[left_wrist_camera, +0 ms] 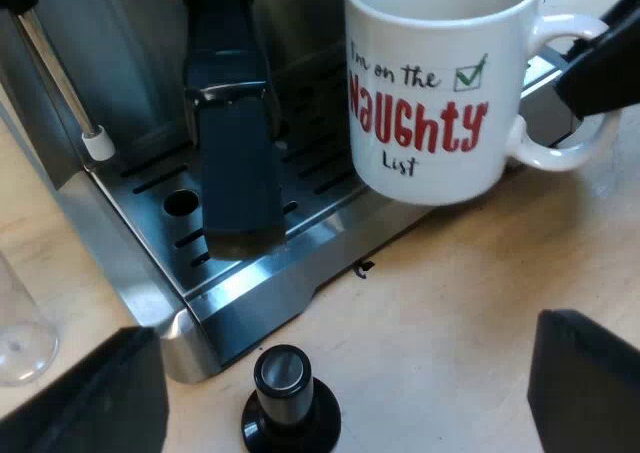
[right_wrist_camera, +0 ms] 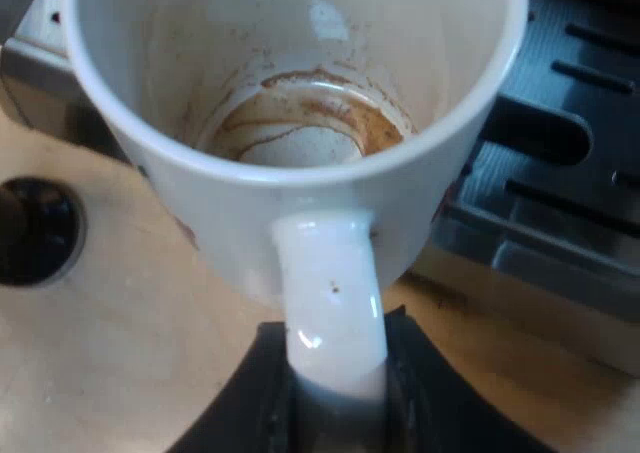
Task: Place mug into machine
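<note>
A white mug (left_wrist_camera: pixel 440 83) with "I'm on the Naughty List" printed in red and black hangs at the outer edge of the espresso machine's metal drip tray (left_wrist_camera: pixel 250 273). My right gripper (right_wrist_camera: pixel 335 373) is shut on the mug's handle (right_wrist_camera: pixel 330 293), and its black finger (left_wrist_camera: pixel 605 63) shows at that handle. Brown coffee stains ring the inside of the mug (right_wrist_camera: pixel 300 123), which sits half over the wooden table and next to the tray's slots (right_wrist_camera: pixel 560 173). My left gripper (left_wrist_camera: pixel 342 338) is open, low over the table before the tray, holding nothing.
The holder's dark handle (left_wrist_camera: pixel 232 163) sticks out from the machine's front over the tray. A steam wand (left_wrist_camera: pixel 60 83) hangs by the tray's far corner. A black-knobbed tamper (left_wrist_camera: pixel 290 403) stands on the table close to the tray, and a measuring glass (left_wrist_camera: pixel 15 323) stands nearby.
</note>
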Tool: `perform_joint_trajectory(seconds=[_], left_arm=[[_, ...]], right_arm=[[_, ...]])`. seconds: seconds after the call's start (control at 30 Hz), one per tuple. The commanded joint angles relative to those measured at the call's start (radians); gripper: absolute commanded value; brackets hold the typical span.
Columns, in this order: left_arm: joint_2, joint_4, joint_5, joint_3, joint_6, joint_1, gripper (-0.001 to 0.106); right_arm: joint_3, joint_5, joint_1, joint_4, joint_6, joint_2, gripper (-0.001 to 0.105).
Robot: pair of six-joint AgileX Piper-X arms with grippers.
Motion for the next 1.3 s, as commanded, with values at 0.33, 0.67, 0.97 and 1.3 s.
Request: perform_joint_trajectory(seconds=[0.33, 0.67, 0.97, 1.3], left_arm=[[0.0, -0.017, 0.007, -0.004, -0.013, -0.005, 0.102], [0.0, -0.017, 0.007, -0.004, -0.013, -0.005, 0.102], [0.0, -0.017, 0.007, -0.004, -0.013, -0.005, 0.102], [0.0, -0.017, 0.007, -0.004, -0.013, -0.005, 0.102]], right_arm=[[-0.023, 0.103, 0.083, -0.146, 0.01, 0.056, 0.0], [-0.023, 0.182, 0.084, -0.211, 0.068, 0.086, 0.0], [-0.023, 0.18, 0.084, -0.256, 0.071, 0.115, 0.0], [-0.023, 0.182, 0.084, -0.296, 0.071, 0.139, 0.0]])
